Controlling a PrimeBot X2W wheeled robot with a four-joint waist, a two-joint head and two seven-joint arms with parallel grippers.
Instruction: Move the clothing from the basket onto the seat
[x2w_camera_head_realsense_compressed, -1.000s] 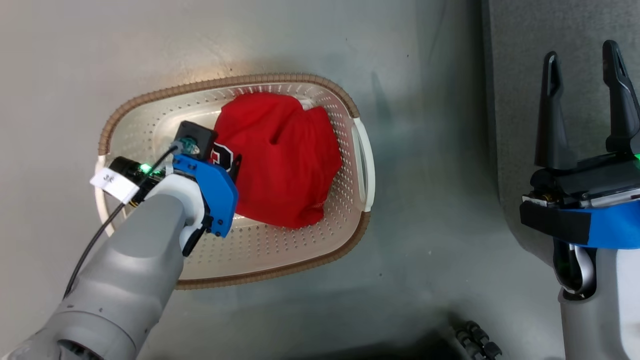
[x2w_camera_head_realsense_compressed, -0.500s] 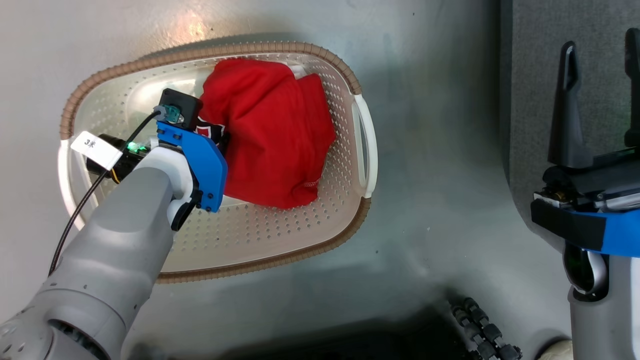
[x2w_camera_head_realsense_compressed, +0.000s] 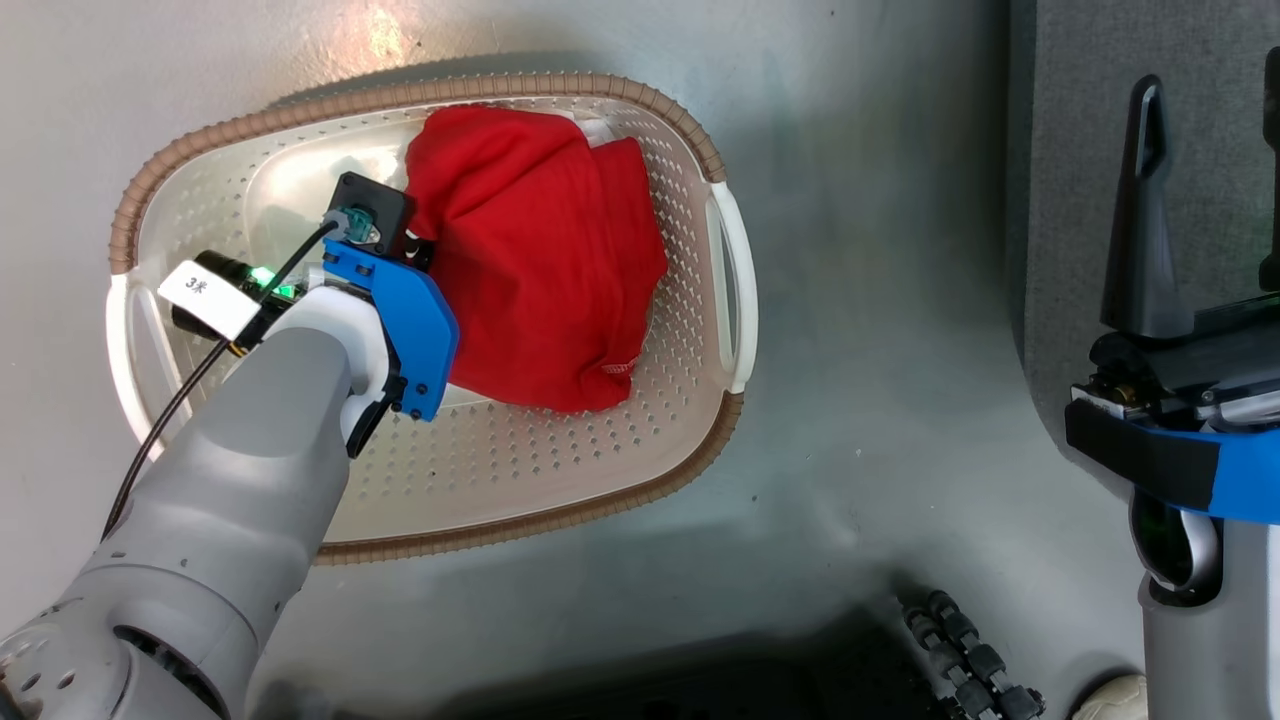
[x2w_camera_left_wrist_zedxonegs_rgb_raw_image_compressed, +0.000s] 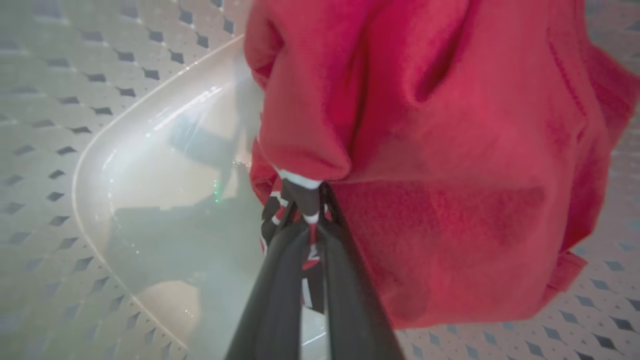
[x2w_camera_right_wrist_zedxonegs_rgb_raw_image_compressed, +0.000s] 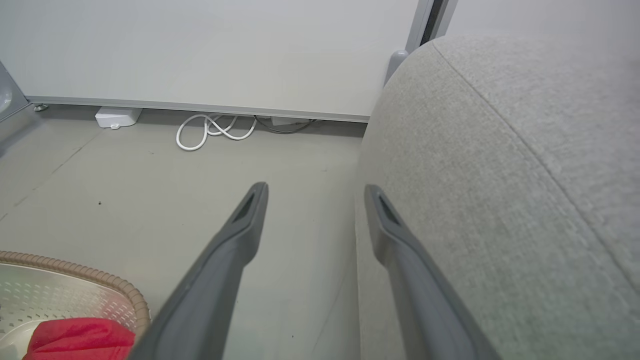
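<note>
Dark fingers (x2w_camera_left_wrist_zedxonegs_rgb_raw_image_compressed: 280, 280) of the left gripper (x2w_camera_left_wrist_zedxonegs_rgb_raw_image_compressed: 305, 220) are pressed almost together on a fold of the clothing (x2w_camera_left_wrist_zedxonegs_rgb_raw_image_compressed: 425, 175), pinching the spot where white trim (x2w_camera_left_wrist_zedxonegs_rgb_raw_image_compressed: 300, 178) and black-and-white lettering (x2w_camera_left_wrist_zedxonegs_rgb_raw_image_compressed: 272, 222) bunch up. A second ago that lettered patch lay open beside the wrist. Now it is drawn in under the blue wrist housing (x2w_camera_head_realsense_compressed: 410, 330) and the red cloth is gathered more tightly toward the gripper, so the grasp looks made and the lift out of the basket (x2w_camera_head_realsense_compressed: 560, 515) would be the step in hand. The whole head view has also slid, which is the camera moving and not the basket. The clothing is inside the basket, heaped toward its far right corner, and none of it has crossed the rim. Whether the bundle has cleared the basket's perforated bottom is hard to judge, as is whether one garment or two is caught, and the lettering is too crumpled to read. In the head view the left fingertips are hidden under the housing. Well to the right of the basket, across bare floor (x2w_camera_head_realsense_compressed: 880, 300), the right gripper (x2w_camera_right_wrist_zedxonegs_rgb_raw_image_compressed: 315, 190) hangs spread wide and empty, one finger cut by the head view's edge. Just beyond it is the grey seat (x2w_camera_right_wrist_zedxonegs_rgb_raw_image_compressed: 500, 175), which runs out of frame.
</note>
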